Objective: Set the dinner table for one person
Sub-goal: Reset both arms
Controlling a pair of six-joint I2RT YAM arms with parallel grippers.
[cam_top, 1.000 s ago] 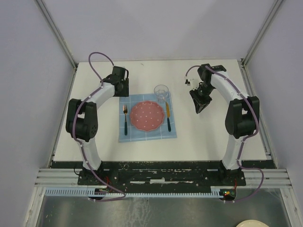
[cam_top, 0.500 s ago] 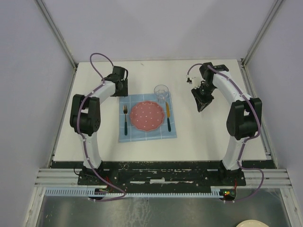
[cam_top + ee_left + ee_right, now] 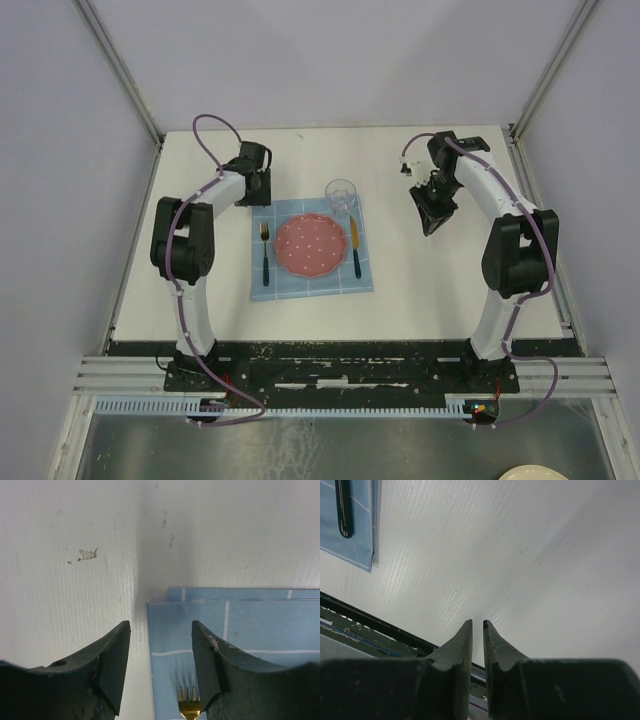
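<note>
Left claw (image 3: pixel 160 625) gapes over placemat (image 3: pixel 260 625) corner, fork (image 3: pixel 190 707) tines and white dinner table (image 3: pixel 75 580)

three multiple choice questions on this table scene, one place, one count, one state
1. At which part of the blue grid cloth placemat does the clear drinking glass stand? A near left corner; B far right corner; C centre.
2. How many cutlery pieces lie on it? A one; B two; C four.
3. The left end effector is: A open, empty; B shut on cutlery; C shut on cloth.
Answers: B, it stands beyond the tip of the orange-bladed knife; B, that knife plus a gold-tined, dark-handled fork; A, its wrist view shows parted jaws with nothing between.
</note>
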